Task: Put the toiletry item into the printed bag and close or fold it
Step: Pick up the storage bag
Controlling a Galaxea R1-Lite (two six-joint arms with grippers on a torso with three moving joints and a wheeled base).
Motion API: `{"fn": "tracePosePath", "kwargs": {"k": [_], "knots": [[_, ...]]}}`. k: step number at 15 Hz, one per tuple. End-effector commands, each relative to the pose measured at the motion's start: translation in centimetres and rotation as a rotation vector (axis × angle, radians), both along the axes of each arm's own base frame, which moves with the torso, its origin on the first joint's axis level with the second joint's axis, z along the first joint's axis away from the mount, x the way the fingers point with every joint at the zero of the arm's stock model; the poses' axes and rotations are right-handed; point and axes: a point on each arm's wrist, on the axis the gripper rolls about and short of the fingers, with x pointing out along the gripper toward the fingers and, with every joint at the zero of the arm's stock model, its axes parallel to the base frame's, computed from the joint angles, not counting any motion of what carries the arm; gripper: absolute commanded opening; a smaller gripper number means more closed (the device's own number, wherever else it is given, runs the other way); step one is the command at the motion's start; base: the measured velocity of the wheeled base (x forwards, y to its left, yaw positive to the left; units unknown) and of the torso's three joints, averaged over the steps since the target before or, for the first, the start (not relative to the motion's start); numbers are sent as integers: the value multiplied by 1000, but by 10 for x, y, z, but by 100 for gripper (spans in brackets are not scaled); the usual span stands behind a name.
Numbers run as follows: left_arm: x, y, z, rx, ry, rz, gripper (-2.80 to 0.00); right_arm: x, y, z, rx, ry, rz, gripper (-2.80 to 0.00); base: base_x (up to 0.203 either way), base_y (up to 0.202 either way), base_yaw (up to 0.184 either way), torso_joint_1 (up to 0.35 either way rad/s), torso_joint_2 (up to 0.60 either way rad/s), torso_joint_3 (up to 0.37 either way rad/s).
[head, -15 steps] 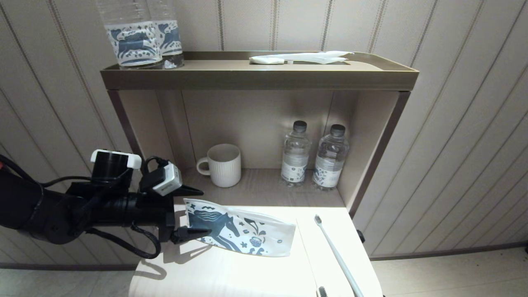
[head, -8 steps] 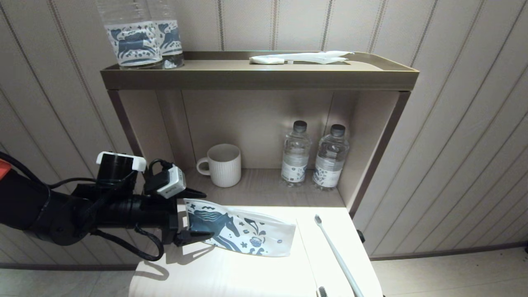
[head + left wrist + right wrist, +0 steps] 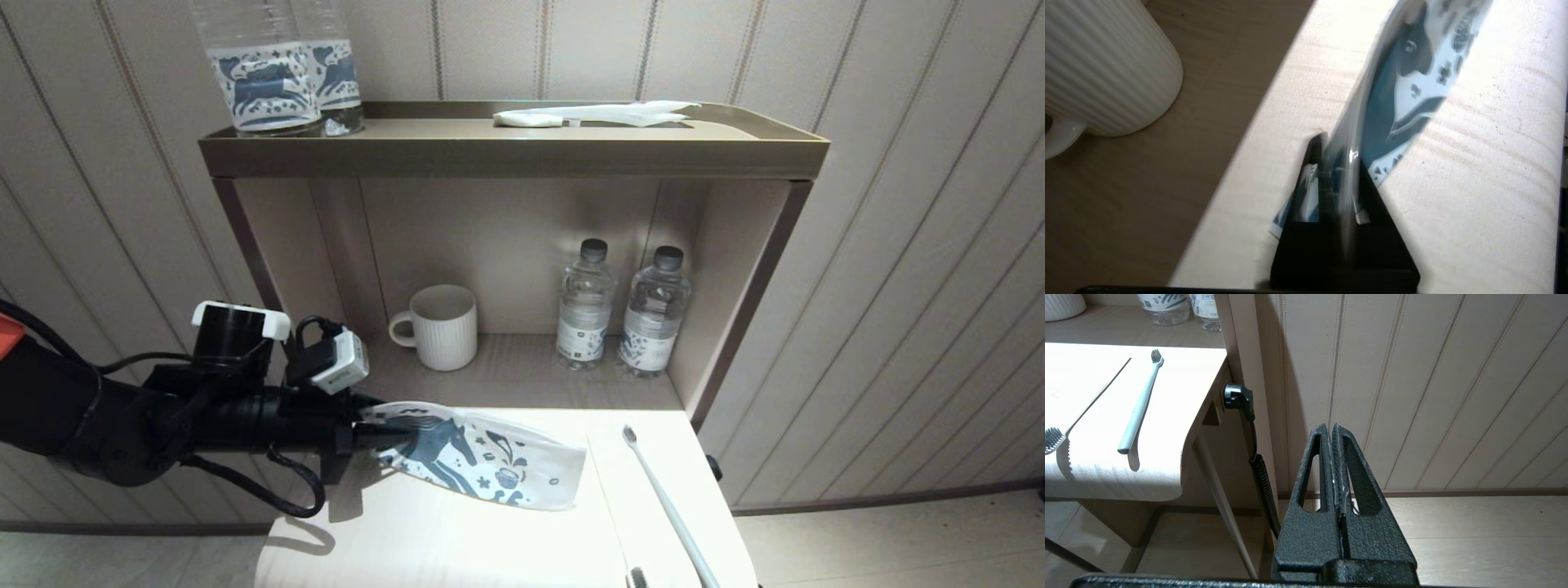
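L gripper clamped tight on left end of flat white pouch w/ dark blue horse print, pouch lying on pale wood counter, thin grey-white toothbrush well apart to its right (untouched), R gripper pressed closed, empty, off counter edge.

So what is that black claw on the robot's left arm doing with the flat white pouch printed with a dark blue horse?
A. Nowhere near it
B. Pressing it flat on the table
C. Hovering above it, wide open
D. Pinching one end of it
D: the left gripper is shut on the near end of the printed bag, which passes between its fingers in the wrist view.
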Motion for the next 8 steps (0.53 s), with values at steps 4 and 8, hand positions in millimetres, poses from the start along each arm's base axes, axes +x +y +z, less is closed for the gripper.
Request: {"fn": "tracePosePath", "kwargs": {"k": [4, 8], "knots": [[-7, 0, -2, 20, -33, -31, -280, 0, 0, 0, 0, 0, 0, -280, 0, 0, 0, 0, 0, 0], [-33, -1, 34, -17, -100, -43, -280, 0, 0, 0, 0, 0, 0, -280, 0, 0, 0, 0, 0, 0]]}}
